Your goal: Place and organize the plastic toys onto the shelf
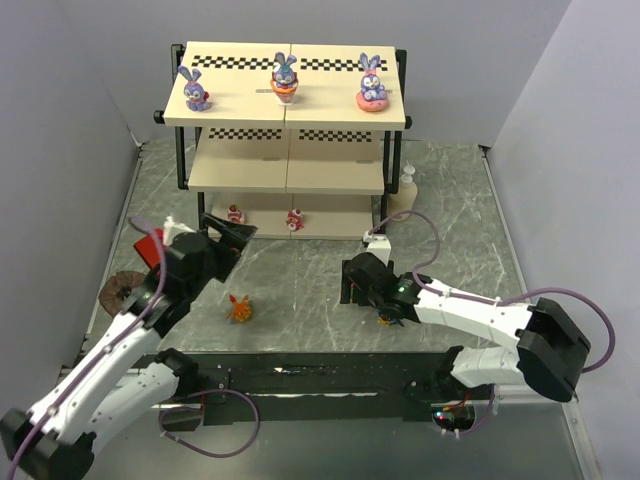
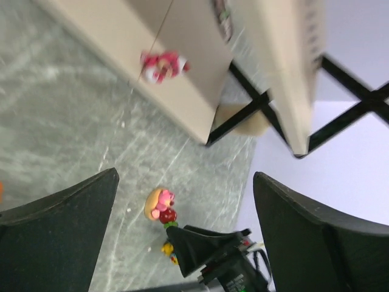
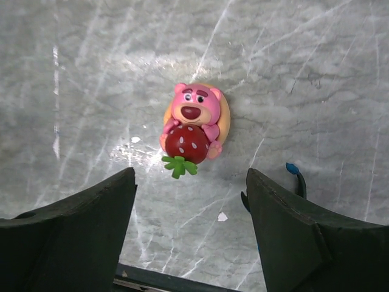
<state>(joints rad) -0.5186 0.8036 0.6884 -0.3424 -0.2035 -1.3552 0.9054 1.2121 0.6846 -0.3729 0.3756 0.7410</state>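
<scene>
Three purple-blue bunnies (image 1: 283,76) stand on the top board of the shelf (image 1: 330,175). Two red-pink figures (image 1: 295,220) stand on its bottom board; one also shows in the left wrist view (image 2: 163,66). A third, a pink bear holding a strawberry (image 3: 193,125), lies on the table just ahead of my open, empty right gripper (image 3: 189,176). It also shows in the left wrist view (image 2: 159,205). A dark blue tail (image 3: 294,169) peeks from behind the right finger. The orange spiky creature (image 1: 239,308) stands on the table. My left gripper (image 1: 243,243) is open and empty near the shelf's lower left.
A cream pump bottle (image 1: 407,180) stands by the shelf's right legs. A red block (image 1: 148,245) and a brown round object (image 1: 120,290) lie at the left behind my left arm. Grey walls close in both sides.
</scene>
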